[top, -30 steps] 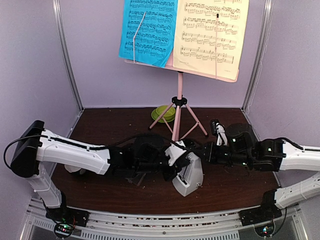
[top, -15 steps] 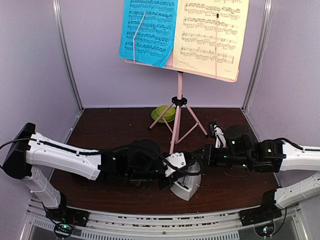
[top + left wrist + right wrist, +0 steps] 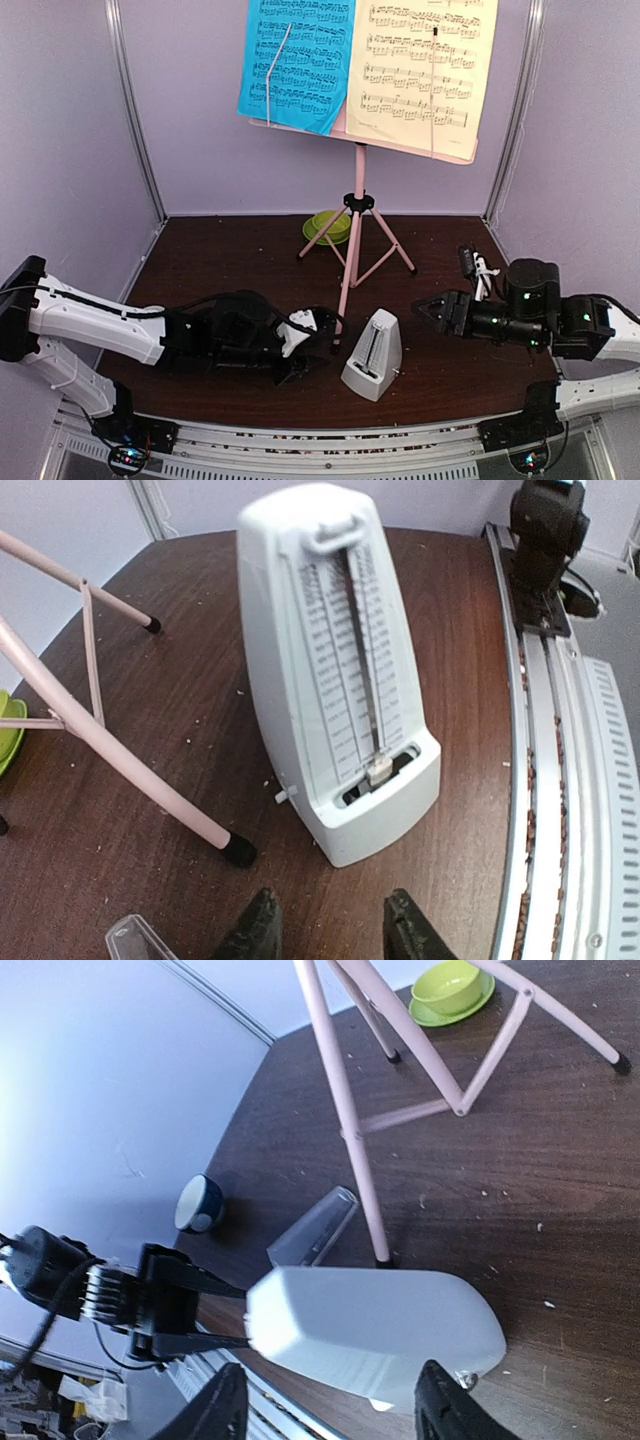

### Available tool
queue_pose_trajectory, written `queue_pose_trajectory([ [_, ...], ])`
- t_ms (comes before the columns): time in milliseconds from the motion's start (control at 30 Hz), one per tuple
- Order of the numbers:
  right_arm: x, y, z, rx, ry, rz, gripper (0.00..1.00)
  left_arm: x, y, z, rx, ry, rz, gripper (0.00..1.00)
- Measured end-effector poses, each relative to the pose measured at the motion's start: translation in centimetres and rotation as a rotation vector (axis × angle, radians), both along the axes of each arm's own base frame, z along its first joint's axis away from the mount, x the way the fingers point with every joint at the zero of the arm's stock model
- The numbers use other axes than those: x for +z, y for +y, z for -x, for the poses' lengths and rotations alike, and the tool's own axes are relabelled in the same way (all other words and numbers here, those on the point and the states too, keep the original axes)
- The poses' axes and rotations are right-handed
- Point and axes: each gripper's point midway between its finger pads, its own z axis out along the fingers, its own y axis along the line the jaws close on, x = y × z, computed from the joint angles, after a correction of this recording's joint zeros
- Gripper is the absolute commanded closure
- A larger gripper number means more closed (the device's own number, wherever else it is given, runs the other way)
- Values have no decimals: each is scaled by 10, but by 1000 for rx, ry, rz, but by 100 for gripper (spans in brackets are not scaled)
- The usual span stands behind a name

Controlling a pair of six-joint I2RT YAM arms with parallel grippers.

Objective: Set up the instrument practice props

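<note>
Pink music stand point(image 3: 355, 200) is being kept toward the middle of the far edge, so the blue sheet point(image 3: 295, 60) and yellow sheet point(image 3: 420, 65) are being held up high for reading. The white metronome point(image 3: 373, 352) is being left upright by the near edge, just beside the stand's front foot, with its face bared. Its clear cover point(image 3: 312, 1228) is lying to its left. The left gripper point(image 3: 328, 928) and right gripper point(image 3: 428, 309) are being held partly open and empty. A second ago the metronome was being tipped between them; now both arms are being drawn back.
</note>
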Motion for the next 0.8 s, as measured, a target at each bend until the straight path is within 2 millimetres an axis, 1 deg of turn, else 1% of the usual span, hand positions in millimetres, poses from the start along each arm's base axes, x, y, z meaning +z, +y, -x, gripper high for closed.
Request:
queue_pose_trajectory([
  [33,-15,-2,2,-3,26,13,52,-5,1,3,-11,5,-12,70],
  [67,-34,-4,4,-6,63,34,53,-10,0,5,-23,9,-24,73],
  [133,-67,-6,8,-9,127,80,55,-21,-3,12,-52,19,-46,77],
  [167,-87,-8,10,-13,165,113,54,-30,-7,18,-75,24,-62,78],
  [233,-109,-11,14,-20,212,153,53,-50,-12,31,-116,40,-108,80],
  [267,-113,-11,14,-24,227,161,52,-61,-16,38,-139,49,-134,82],
  [300,-114,-11,14,-29,232,159,51,-74,-19,46,-162,61,-162,82],
  [367,-111,-10,12,-37,230,143,49,-93,-24,58,-194,78,-202,83],
  [467,-105,-10,8,-54,228,117,43,-105,-35,65,-214,83,-220,82],
  [567,-99,-12,6,-66,224,88,38,-103,-52,60,-208,72,-198,83],
  [733,-83,-18,6,-82,208,25,31,-82,-104,42,-167,32,-110,82],
  [800,-81,-22,6,-91,205,17,27,-76,-121,37,-157,21,-79,79],
])
